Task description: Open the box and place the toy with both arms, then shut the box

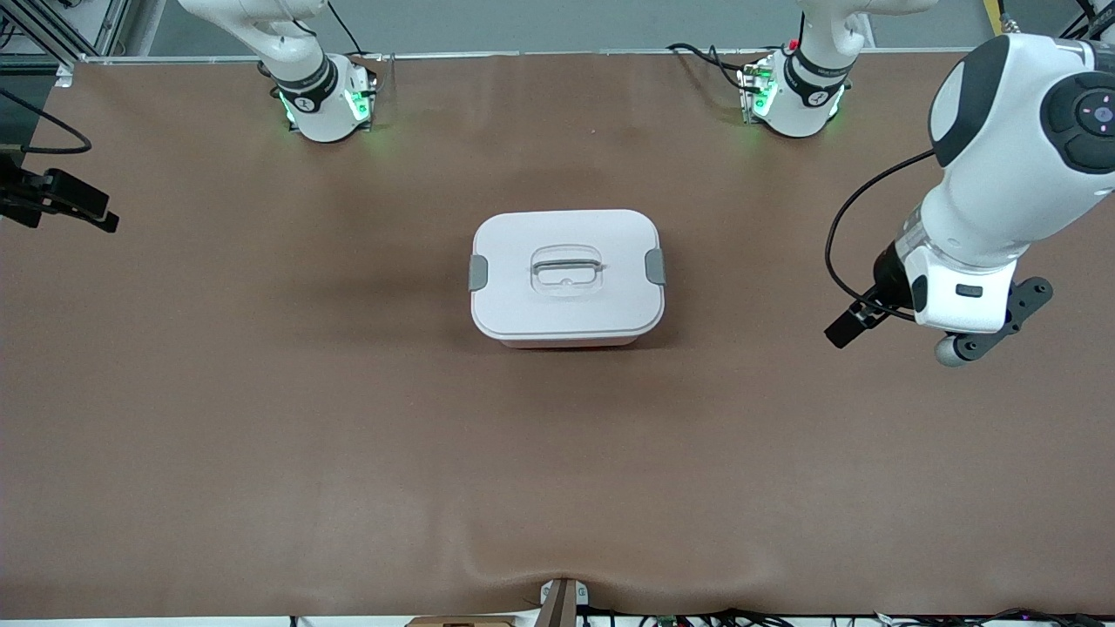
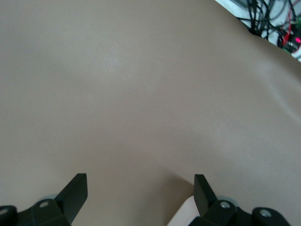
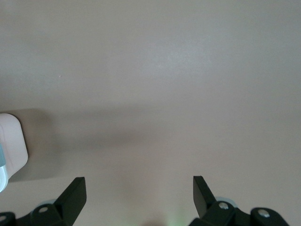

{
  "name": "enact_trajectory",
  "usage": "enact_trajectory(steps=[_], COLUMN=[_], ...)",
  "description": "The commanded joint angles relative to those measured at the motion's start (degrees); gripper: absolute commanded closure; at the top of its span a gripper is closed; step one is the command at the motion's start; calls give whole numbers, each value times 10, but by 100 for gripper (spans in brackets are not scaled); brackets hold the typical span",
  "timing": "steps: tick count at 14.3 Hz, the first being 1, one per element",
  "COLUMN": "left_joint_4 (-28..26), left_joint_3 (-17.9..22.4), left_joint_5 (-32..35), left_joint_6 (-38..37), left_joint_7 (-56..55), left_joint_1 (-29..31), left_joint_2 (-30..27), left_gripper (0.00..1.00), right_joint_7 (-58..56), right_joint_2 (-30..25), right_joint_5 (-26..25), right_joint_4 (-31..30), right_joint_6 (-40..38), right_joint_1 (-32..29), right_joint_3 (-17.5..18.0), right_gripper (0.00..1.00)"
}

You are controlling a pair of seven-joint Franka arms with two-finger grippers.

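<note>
At centre frame you see the box (image 1: 567, 277), lid on, resting on the table (image 1: 261, 392); the left gripper (image 2: 140, 188) and right gripper (image 3: 139, 188) hang empty, fingers spread, over bare tabletop.

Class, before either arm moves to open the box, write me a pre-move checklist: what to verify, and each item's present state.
1. Lid on the box: closed, seated flat. Ok.
2. Grey side clips: both appear flat against the lid's ends. Ok; latched or not, cannot tell.
3. Left claw: open, empty, over bare table toward the left arm's end. Ok.
4. Right claw: open, empty, over bare table, with a corner of the box showing in its wrist view. Ok.
5. Toy located: not seen in any view. Not ok.
6. Space around the box: nothing stands beside it. Ok.
</note>
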Motion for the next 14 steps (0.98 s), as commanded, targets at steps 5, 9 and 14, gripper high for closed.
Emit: enact_trajectory(steps=[5, 9, 14], left_joint_4=[-8, -8, -7], left_joint_3=[-1, -1, 2], left_joint_5=[4, 4, 3], left_joint_6=[-19, -35, -46], left_joint_7=[127, 165, 226], left_joint_1=[19, 21, 30], left_joint_2=[-35, -53, -81], left_gripper=[0, 0, 0], right_joint_7=[6, 6, 6], right_joint_2=[2, 2, 2], right_joint_5=[1, 1, 1], right_joint_4=[7, 7, 7], right_joint_6=[-2, -2, -2], right_joint_1=[-1, -1, -1], right_joint_3=[2, 2, 2], right_gripper=[0, 0, 0])
